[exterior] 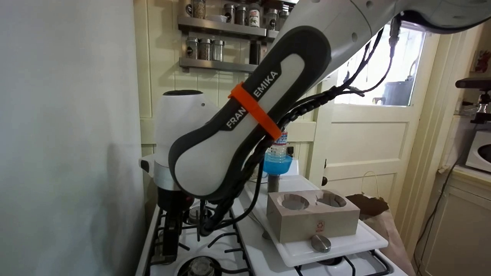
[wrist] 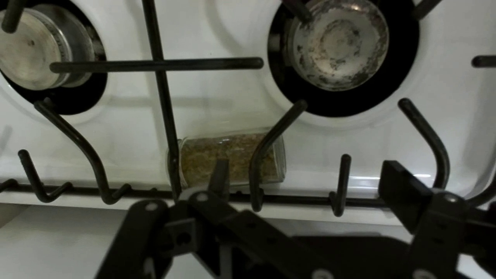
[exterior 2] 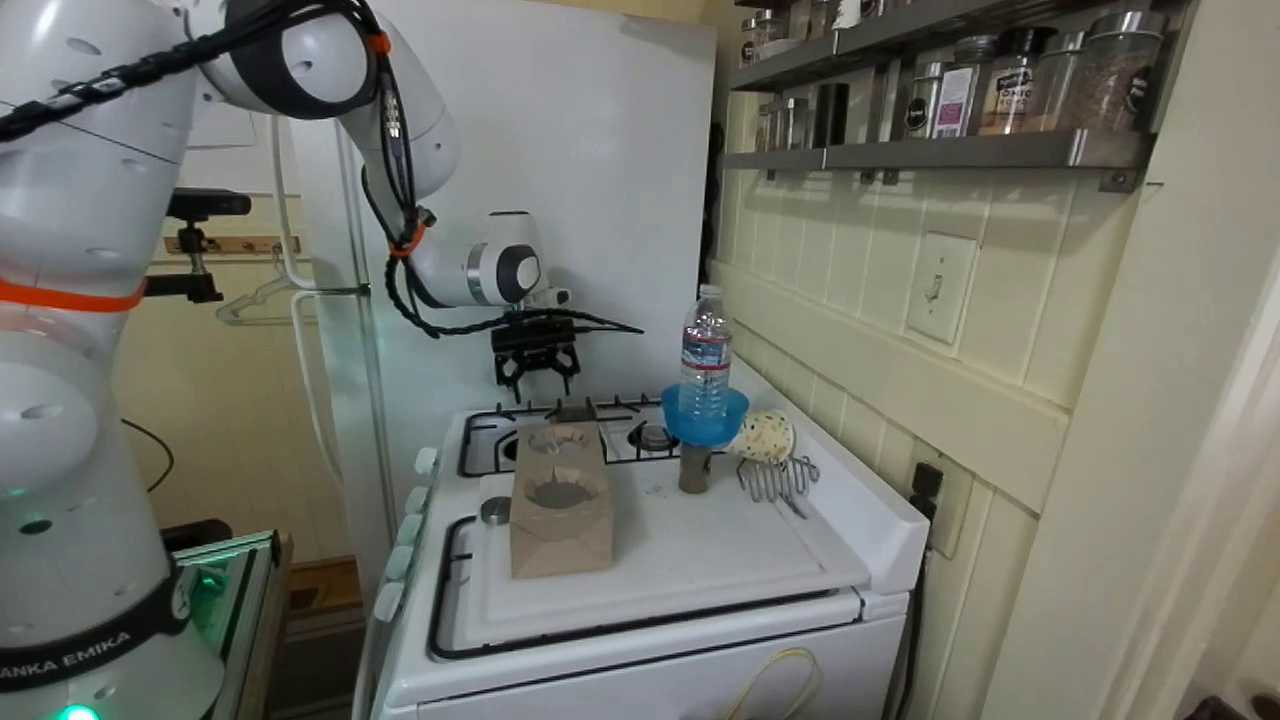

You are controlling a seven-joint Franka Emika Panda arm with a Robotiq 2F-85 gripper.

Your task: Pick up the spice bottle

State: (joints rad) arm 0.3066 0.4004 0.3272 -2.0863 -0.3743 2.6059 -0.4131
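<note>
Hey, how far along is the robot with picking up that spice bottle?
Done, it seems: the gripper is at the stove, jaws apart. In hand: probably alignment; in the wrist view one finger overlaps the spice bottle, but nothing is gripped. Remaining: grasp and lift, since the bottle lies on its side beneath grate bars.

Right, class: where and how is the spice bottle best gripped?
Probably its exposed middle, from above, with the gripper turned to close across its width: the spice bottle lies on its side, grate bars crossing over it near both ends.
</note>
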